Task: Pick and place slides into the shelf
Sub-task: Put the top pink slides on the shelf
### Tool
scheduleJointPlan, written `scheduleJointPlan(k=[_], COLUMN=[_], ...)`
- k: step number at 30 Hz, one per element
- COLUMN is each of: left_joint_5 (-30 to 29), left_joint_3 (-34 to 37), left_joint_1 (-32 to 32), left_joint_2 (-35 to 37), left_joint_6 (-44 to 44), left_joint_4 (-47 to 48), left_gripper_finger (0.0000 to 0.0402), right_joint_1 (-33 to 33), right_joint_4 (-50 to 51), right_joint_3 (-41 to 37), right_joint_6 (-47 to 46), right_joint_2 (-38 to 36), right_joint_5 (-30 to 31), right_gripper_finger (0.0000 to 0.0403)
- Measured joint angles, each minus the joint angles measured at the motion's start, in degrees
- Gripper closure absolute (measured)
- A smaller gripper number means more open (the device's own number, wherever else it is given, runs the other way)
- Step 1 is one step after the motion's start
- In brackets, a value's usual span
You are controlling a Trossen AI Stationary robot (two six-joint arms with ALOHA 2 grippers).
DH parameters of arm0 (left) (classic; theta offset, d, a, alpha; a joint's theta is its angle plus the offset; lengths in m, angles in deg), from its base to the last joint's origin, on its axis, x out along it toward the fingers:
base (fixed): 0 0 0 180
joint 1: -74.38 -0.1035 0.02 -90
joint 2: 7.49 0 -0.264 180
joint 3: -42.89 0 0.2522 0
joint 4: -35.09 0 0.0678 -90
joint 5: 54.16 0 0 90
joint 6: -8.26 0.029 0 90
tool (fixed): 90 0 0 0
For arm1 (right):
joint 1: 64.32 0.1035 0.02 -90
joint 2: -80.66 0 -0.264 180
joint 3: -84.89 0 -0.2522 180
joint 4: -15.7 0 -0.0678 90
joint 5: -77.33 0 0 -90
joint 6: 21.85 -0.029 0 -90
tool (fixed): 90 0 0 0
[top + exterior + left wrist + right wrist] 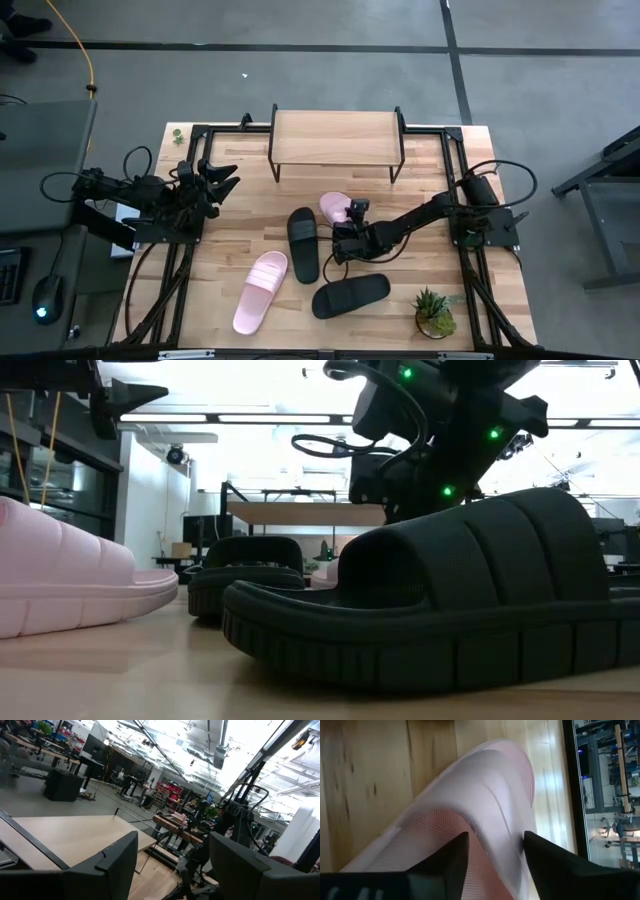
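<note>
Overhead, the right gripper [345, 236] sits over a pink slide [333, 205] mid-tabletop, below the shelf [336, 136]. Its wrist view shows fingers [445, 865] straddling the strap, not yet clamped; squeeze squarely. The left gripper [212, 180] waits open at the left edge.

No readable text or labels — backgrounds perhaps too blurred

The right claw [345, 226] sits over a pink slide [333, 205] near the shelf [336, 137].
</note>
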Motion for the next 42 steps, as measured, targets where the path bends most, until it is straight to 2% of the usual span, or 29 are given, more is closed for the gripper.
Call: scheduleJointPlan(k=[18, 28, 42], left_joint_5=[0.00, 0.00, 0.00], left_joint_3=[0.00, 0.00, 0.00], left_joint_1=[0.01, 0.01, -0.01], left_joint_2=[0.00, -0.02, -0.02], left_joint_6=[0.00, 0.00, 0.00], left_joint_4=[-0.02, -0.01, -0.02], left_gripper_finger=[0.0176, 0.0176, 0.0176], right_joint_1=[-0.14, -0.29, -0.46], right_joint_4=[-0.16, 1.41, 6.82], right_joint_3=[-0.03, 0.01, -0.01], right_joint_6=[-0.80, -2.10, -5.41], right_joint_2=[-0.31, -1.59, -12.28], right_joint_5=[-1.17, -1.37, -2.43], right_gripper_finger=[0.0396, 0.0399, 0.0402])
